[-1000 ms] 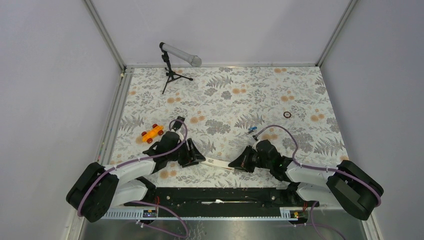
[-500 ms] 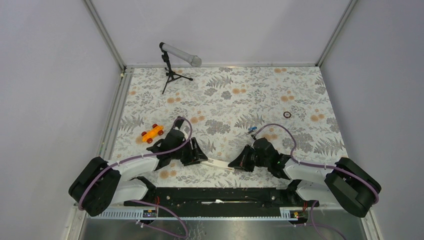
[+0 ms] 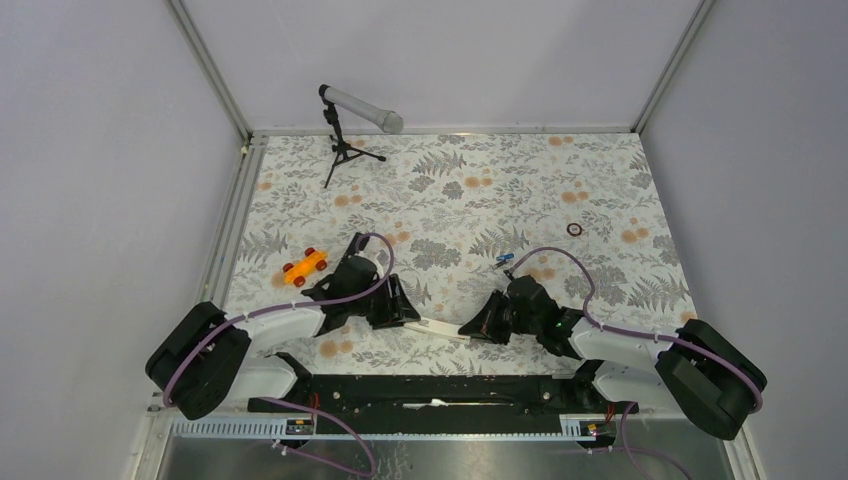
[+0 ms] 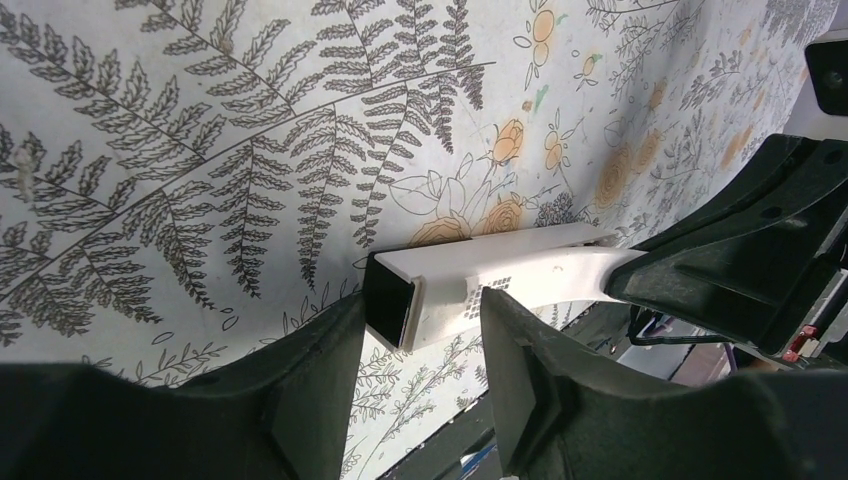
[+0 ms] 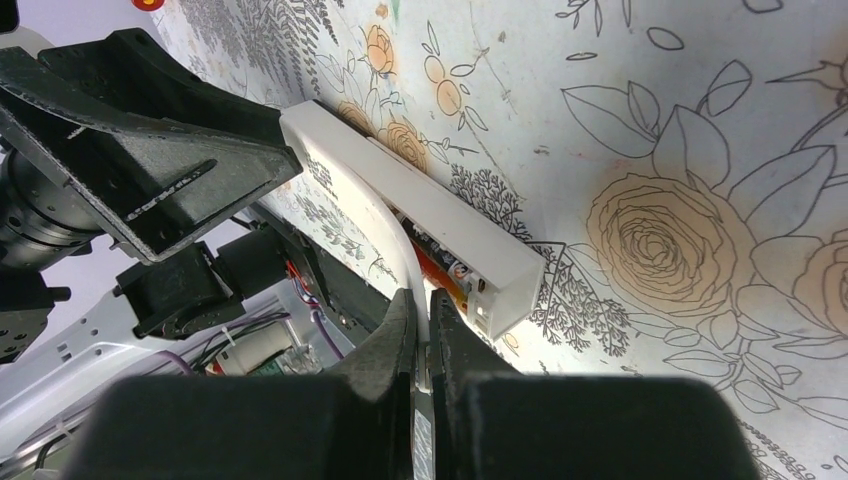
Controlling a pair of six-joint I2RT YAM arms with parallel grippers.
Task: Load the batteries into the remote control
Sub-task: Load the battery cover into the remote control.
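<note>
Top external view: the white remote control (image 3: 437, 327) lies flat on the fern-patterned table (image 3: 600, 190) near its front edge, between the two arms. The left hand (image 3: 403, 312) is at the remote's left end and the right hand (image 3: 478, 328) at its right end.

Left wrist view: the two dark fingers (image 4: 310, 390) stand narrowly apart on either side of the remote's square end and are not closed on it, so this hand does not yet grip the remote. The right hand shows as a dark mass at the far end of the remote.

Right wrist view: the fingers (image 5: 385, 345) are almost together, pinching a thin, curved white strip, apparently the battery cover (image 5: 385, 225), which arches up from the remote's long side. Beneath the strip the compartment is exposed. Something red-orange sits inside it, too small to identify.

A blue battery (image 3: 505, 260) lies on the table beyond the right hand, apart from the remote. No other battery can be made out.

Other items on the table are an orange toy car (image 3: 304, 266) beyond the left arm, a microphone on a small tripod (image 3: 350, 125) at the far left, and a small dark ring (image 3: 574, 229) at the far right.
</note>
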